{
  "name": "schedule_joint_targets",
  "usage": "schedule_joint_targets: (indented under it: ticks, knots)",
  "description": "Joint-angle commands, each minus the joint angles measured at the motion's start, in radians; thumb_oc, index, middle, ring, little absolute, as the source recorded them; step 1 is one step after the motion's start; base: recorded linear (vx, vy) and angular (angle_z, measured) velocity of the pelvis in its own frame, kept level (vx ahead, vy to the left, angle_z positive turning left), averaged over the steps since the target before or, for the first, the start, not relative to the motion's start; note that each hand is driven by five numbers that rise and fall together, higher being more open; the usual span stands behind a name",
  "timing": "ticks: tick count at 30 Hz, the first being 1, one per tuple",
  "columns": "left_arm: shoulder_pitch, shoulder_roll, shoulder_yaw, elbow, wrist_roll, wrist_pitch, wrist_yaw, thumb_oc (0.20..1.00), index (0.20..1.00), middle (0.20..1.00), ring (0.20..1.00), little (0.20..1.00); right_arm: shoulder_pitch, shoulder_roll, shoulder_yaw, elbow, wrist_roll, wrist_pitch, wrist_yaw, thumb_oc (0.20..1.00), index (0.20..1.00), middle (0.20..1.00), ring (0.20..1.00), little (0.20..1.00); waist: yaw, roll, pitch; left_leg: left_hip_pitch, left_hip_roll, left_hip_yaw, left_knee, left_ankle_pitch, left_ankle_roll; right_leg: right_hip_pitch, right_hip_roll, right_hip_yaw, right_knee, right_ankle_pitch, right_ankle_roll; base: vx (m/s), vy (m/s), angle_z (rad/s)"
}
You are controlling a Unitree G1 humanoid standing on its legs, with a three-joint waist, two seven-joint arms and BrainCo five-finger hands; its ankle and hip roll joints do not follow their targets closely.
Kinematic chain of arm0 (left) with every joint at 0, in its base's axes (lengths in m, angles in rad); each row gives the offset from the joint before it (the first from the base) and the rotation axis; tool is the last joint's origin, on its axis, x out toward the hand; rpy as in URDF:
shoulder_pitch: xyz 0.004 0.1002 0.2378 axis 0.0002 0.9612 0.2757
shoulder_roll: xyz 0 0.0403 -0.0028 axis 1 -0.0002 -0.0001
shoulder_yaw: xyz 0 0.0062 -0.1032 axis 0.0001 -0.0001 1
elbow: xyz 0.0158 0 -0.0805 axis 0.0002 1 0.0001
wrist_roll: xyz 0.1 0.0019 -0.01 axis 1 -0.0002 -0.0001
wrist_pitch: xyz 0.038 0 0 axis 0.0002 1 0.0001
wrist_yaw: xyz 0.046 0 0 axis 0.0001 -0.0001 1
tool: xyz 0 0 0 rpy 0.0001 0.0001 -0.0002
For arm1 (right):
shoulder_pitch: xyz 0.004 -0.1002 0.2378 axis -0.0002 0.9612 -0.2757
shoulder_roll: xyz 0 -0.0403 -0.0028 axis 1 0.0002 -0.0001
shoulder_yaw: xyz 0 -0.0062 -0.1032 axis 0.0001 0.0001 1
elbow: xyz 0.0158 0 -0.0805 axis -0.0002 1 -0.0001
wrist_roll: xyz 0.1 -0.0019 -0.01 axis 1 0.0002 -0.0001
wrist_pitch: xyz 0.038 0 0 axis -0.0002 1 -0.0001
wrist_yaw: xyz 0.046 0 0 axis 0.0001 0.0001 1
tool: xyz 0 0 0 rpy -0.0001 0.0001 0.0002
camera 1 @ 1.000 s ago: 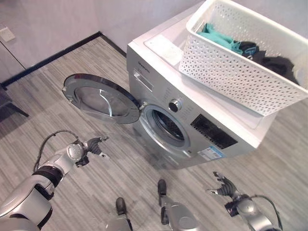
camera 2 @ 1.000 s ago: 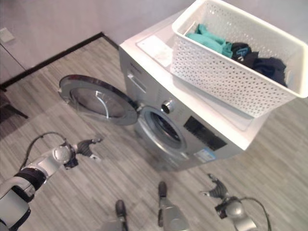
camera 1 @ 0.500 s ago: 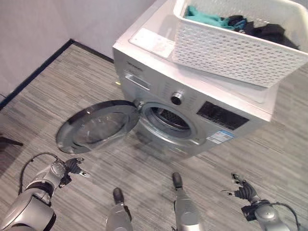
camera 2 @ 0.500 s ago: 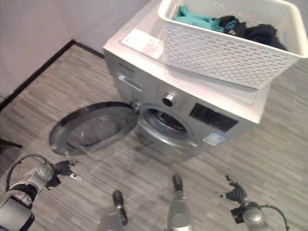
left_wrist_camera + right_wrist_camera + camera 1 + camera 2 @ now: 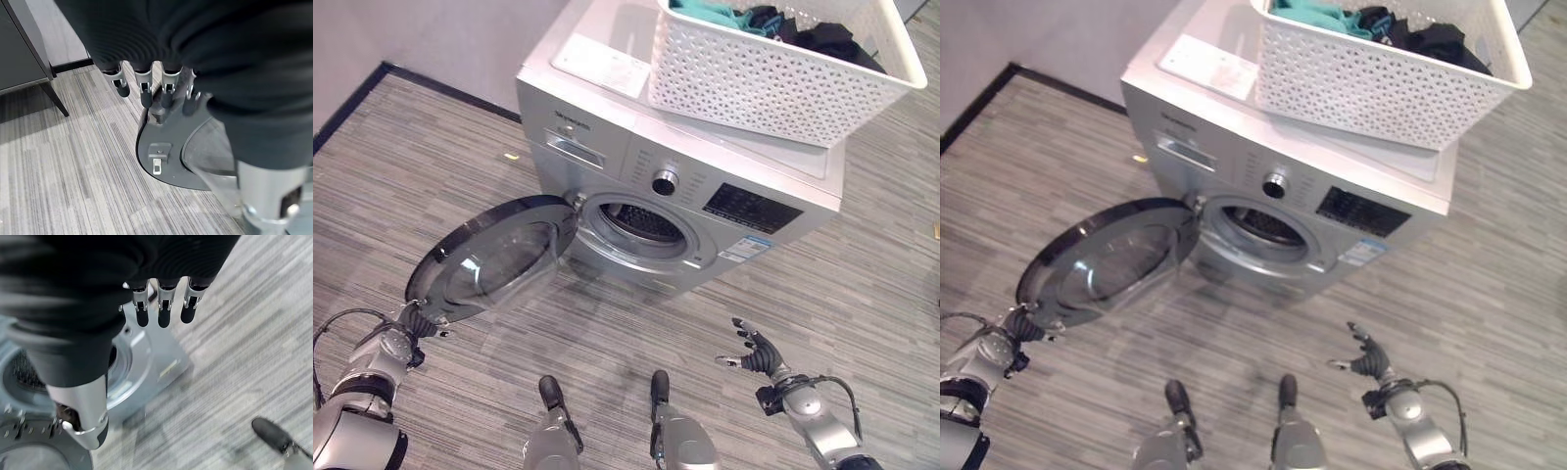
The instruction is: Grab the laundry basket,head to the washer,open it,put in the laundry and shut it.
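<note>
Laundry basket: I see the white perforated laundry basket (image 5: 773, 73) sitting on the washer's top, toward its right rear corner, overhanging the right edge.
Laundry: a teal garment (image 5: 710, 12) lies at the basket's left end, with dark clothes (image 5: 822, 37) beside it toward the right.
Washer: the silver front-loading washer (image 5: 607, 127) stands on the grey wood-pattern floor (image 5: 862, 274); I note a round knob (image 5: 664, 182) and a dark control panel (image 5: 749, 209) on its front.
Washer door: the round door (image 5: 494, 259) is swung fully open to the washer's left, standing upright, and the drum opening (image 5: 636, 223) is exposed.
Left hand: my left hand (image 5: 411, 323) is at the outer edge of the open door; in its wrist view the fingers (image 5: 144, 93) hang fairly straight just above the door rim and latch, gripping nothing.
Right hand: my right hand (image 5: 756, 354) hovers low over the floor, in front of the washer's right front corner and well apart from it, fingers spread wide and empty.
</note>
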Motion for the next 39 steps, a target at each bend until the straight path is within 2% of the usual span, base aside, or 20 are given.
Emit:
schedule_joint_targets:
  ticks: [1,9,11,15,17,18,20,21,23,24,25,27,28,32,34,35,36,37,38,39]
  knots:
    - [-0.032,0.021,-0.032,0.045,0.057,-0.009,0.027,1.0,1.0,1.0,1.0,1.0,0.017,-0.047,-0.065,0.001,-0.02,-0.015,-0.018,1.0,1.0,1.0,1.0,1.0,-0.002,0.006,-0.056,-0.057,-0.002,-0.122,0.127,-0.159,0.009,-0.039,-0.098,0.007,0.085,-0.086,0.083,0.06,0.032,-0.07]
    - [0.059,-0.014,0.056,-0.018,0.047,-0.004,0.083,1.0,1.0,1.0,1.0,1.0,0.045,-0.026,-0.12,0.004,-0.02,-0.019,-0.039,1.0,1.0,1.0,1.0,1.0,-0.005,0.019,-0.092,-0.035,-0.027,-0.138,0.137,-0.188,0.027,-0.015,-0.122,0.009,0.085,-0.062,0.098,0.04,0.041,-0.02]
    - [0.196,-0.074,0.157,-0.197,-0.01,-0.014,0.13,1.0,1.0,1.0,1.0,1.0,0.063,0.002,-0.2,0.005,-0.029,-0.012,-0.085,1.0,1.0,1.0,1.0,1.0,0.004,0.03,-0.111,-0.028,-0.06,-0.144,0.15,-0.188,0.053,-0.01,-0.151,0.007,0.108,-0.024,0.098,0.0,0.088,0.0]
    - [0.312,-0.137,0.198,-0.36,-0.016,-0.024,0.156,1.0,1.0,1.0,1.0,1.0,0.073,0.022,-0.276,-0.005,-0.018,-0.004,-0.126,1.0,1.0,1.0,1.0,1.0,0.011,0.05,-0.124,-0.003,-0.087,-0.174,0.155,-0.208,0.079,0.003,-0.167,0.019,0.167,-0.032,0.092,0.08,0.101,0.08]
    - [0.393,-0.22,0.223,-0.448,-0.044,-0.036,0.164,1.0,1.0,1.0,1.0,1.0,0.063,0.032,-0.344,-0.077,0.01,-0.01,-0.162,1.0,1.0,1.0,1.0,1.0,0.013,0.08,-0.108,0.037,-0.106,-0.204,0.146,-0.212,0.109,-0.031,-0.142,0.075,0.325,-0.038,0.069,0.07,0.137,0.16]
    - [0.393,-0.22,0.223,-0.448,-0.044,-0.036,0.164,1.0,1.0,1.0,1.0,1.0,0.063,0.032,-0.345,-0.077,0.01,-0.01,-0.162,1.0,1.0,1.0,1.0,1.0,0.014,0.08,-0.108,0.037,-0.106,-0.204,0.145,-0.212,0.109,-0.031,-0.142,0.076,0.325,-0.038,0.069,0.1,0.144,0.19]
    - [0.44,-0.291,0.226,-0.448,-0.074,-0.047,0.16,1.0,1.0,1.0,1.0,1.0,0.037,0.025,-0.397,-0.19,-0.003,-0.032,-0.199,1.0,1.0,1.0,1.0,1.0,0.012,0.107,-0.091,0.078,-0.112,-0.21,0.144,-0.229,0.123,-0.077,-0.105,0.091,0.39,-0.094,0.049,0.15,0.077,0.11]
    - [0.458,-0.334,0.215,-0.425,-0.101,-0.052,0.156,1.0,1.0,1.0,1.0,1.0,0.022,0.013,-0.443,-0.281,-0.001,-0.051,-0.225,1.0,1.0,1.0,1.0,1.0,0.005,0.116,-0.088,0.089,-0.113,-0.225,0.145,-0.236,0.119,-0.088,-0.078,0.096,0.332,-0.162,0.038,0.14,0.004,0.0]
    - [0.466,-0.359,0.21,-0.421,-0.128,-0.055,0.153,1.0,1.0,1.0,1.0,1.0,0.001,-0.004,-0.476,-0.343,0.0,-0.065,-0.244,1.0,1.0,1.0,1.0,1.0,-0.002,0.118,-0.083,0.094,-0.116,-0.246,0.149,-0.244,0.117,-0.104,-0.062,0.121,0.273,-0.181,0.038,0.14,-0.056,0.12]
    - [0.467,-0.374,0.204,-0.412,-0.138,-0.058,0.149,1.0,1.0,1.0,1.0,1.0,-0.009,-0.009,-0.492,-0.376,-0.005,-0.071,-0.26,1.0,1.0,1.0,1.0,1.0,-0.006,0.119,-0.082,0.096,-0.119,-0.26,0.153,-0.251,0.114,-0.109,-0.055,0.142,0.225,-0.179,0.041,0.25,-0.166,0.41]
    - [0.466,-0.399,0.203,-0.384,-0.159,-0.057,0.155,1.0,1.0,1.0,1.0,1.0,-0.043,-0.021,-0.516,-0.44,-0.018,-0.085,-0.286,1.0,1.0,1.0,1.0,1.0,-0.013,0.114,-0.076,0.108,-0.126,-0.293,0.162,-0.269,0.11,-0.152,-0.046,0.206,0.146,-0.154,0.049,0.18,-0.131,0.69]
    - [0.463,-0.4,0.202,-0.382,-0.16,-0.058,0.156,1.0,1.0,1.0,1.0,1.0,-0.043,-0.022,-0.517,-0.442,-0.019,-0.083,-0.286,1.0,1.0,1.0,1.0,1.0,-0.012,0.116,-0.077,0.106,-0.125,-0.294,0.164,-0.27,0.11,-0.151,-0.046,0.206,0.141,-0.151,0.05,0.18,-0.152,0.89]
    - [0.46,-0.418,0.193,-0.363,-0.158,-0.053,0.165,1.0,1.0,1.0,1.0,1.0,-0.1,-0.064,-0.533,-0.509,-0.069,-0.093,-0.32,1.0,1.0,1.0,1.0,1.0,-0.01,0.106,-0.068,0.135,-0.121,-0.337,0.179,-0.305,0.105,-0.206,-0.05,0.229,0.075,-0.142,0.06,0.23,-0.203,0.29]
    - [0.439,-0.433,0.181,-0.334,-0.162,-0.054,0.178,1.0,1.0,1.0,1.0,1.0,-0.141,-0.121,-0.559,-0.563,-0.108,-0.094,-0.344,1.0,1.0,1.0,1.0,1.0,-0.017,0.09,-0.063,0.178,-0.12,-0.391,0.181,-0.328,0.089,-0.209,-0.038,0.252,0.069,-0.142,0.067,0.27,-0.265,0.33]
    - [0.435,-0.437,0.17,-0.31,-0.165,-0.058,0.174,1.0,1.0,1.0,1.0,1.0,-0.156,-0.161,-0.59,-0.583,-0.108,-0.102,-0.35,1.0,1.0,1.0,1.0,1.0,-0.013,0.059,-0.09,0.204,-0.116,-0.429,0.177,-0.34,0.072,-0.173,-0.029,0.273,0.086,-0.144,0.065,0.25,-0.273,0.59]
    - [0.438,-0.439,0.173,-0.307,-0.169,-0.059,0.176,1.0,1.0,1.0,1.0,1.0,-0.166,-0.193,-0.602,-0.592,-0.107,-0.104,-0.348,1.0,1.0,1.0,1.0,1.0,-0.014,0.053,-0.102,0.222,-0.097,-0.444,0.173,-0.34,0.062,-0.169,-0.019,0.268,0.11,-0.144,0.063,0.4,-0.487,1.08]
    - [0.448,-0.443,0.171,-0.291,-0.178,-0.062,0.18,1.0,1.0,1.0,1.0,1.0,-0.196,-0.243,-0.601,-0.606,-0.096,-0.116,-0.342,1.0,1.0,1.0,1.0,1.0,-0.009,0.043,-0.123,0.239,-0.048,-0.451,0.178,-0.328,0.04,-0.155,0.007,0.245,0.149,-0.157,0.054,0.32,-0.39,0.89]
    - [0.447,-0.444,0.171,-0.29,-0.178,-0.062,0.18,1.0,1.0,1.0,1.0,1.0,-0.198,-0.246,-0.599,-0.604,-0.095,-0.117,-0.342,1.0,1.0,1.0,1.0,1.0,-0.012,0.048,-0.123,0.24,-0.043,-0.454,0.177,-0.329,0.037,-0.154,0.01,0.24,0.152,-0.16,0.052,0.3,-0.461,0.69]
    - [0.45,-0.449,0.172,-0.274,-0.187,-0.066,0.19,1.0,1.0,1.0,1.0,1.0,-0.227,-0.281,-0.595,-0.608,-0.091,-0.128,-0.339,1.0,1.0,1.0,1.0,1.0,-0.007,0.046,-0.138,0.231,-0.008,-0.463,0.206,-0.273,0.01,-0.127,0.037,0.226,0.155,-0.164,0.033,0.11,-0.189,0.29]
    - [0.449,-0.449,0.173,-0.273,-0.187,-0.066,0.19,1.0,1.0,1.0,1.0,1.0,-0.228,-0.282,-0.594,-0.606,-0.091,-0.128,-0.339,1.0,1.0,1.0,1.0,1.0,-0.01,0.049,-0.141,0.232,-0.005,-0.465,0.203,-0.276,0.011,-0.124,0.038,0.222,0.152,-0.169,0.034,0.22,-0.405,0.23]
